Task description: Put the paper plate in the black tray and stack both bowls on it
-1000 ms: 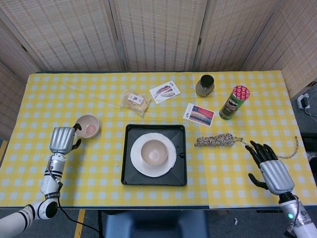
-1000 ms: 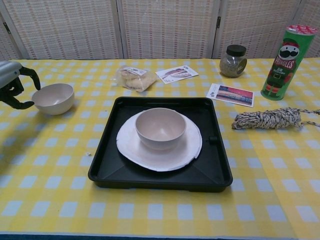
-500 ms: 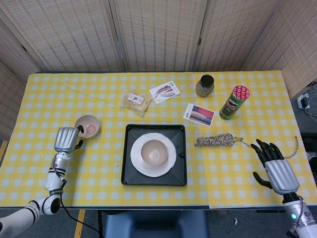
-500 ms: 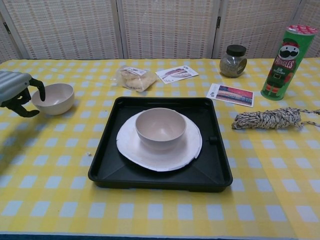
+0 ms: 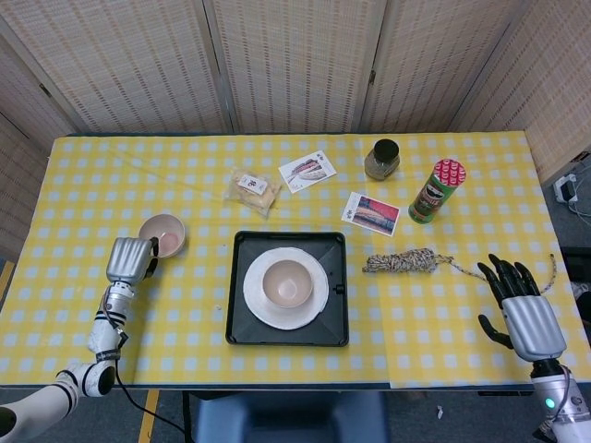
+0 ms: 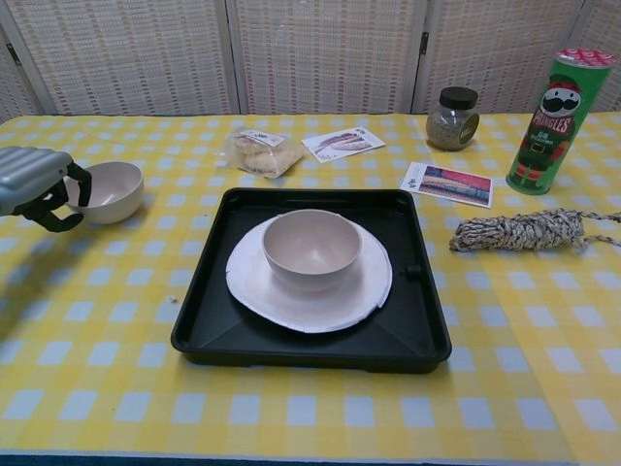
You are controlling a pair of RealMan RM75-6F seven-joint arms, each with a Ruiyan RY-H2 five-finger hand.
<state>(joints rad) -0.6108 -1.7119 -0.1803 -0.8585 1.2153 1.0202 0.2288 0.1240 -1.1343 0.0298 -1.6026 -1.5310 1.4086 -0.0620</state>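
Black tray (image 5: 288, 329) sits mid-table on the yellow checked table (image 5: 443, 341), with the paper plate (image 5: 314, 312) inside it and one bowl (image 5: 285, 281) standing upright on the plate. Second bowl (image 5: 163, 232) rests on the table well to the left of the tray. Left robot hand (image 5: 130, 258) is just beside this bowl on its near-left side, dark fingers (image 6: 78, 184) hooked over the rim and touching it; whether it truly grips the bowl cannot be told. Right robot hand (image 5: 523, 309) hovers at the near right, fingers spread, holding nothing. Far right stand a Pringles can (image 5: 436, 191) and a jar (image 5: 381, 159); a rope bundle (image 5: 403, 262) lies right of the tray
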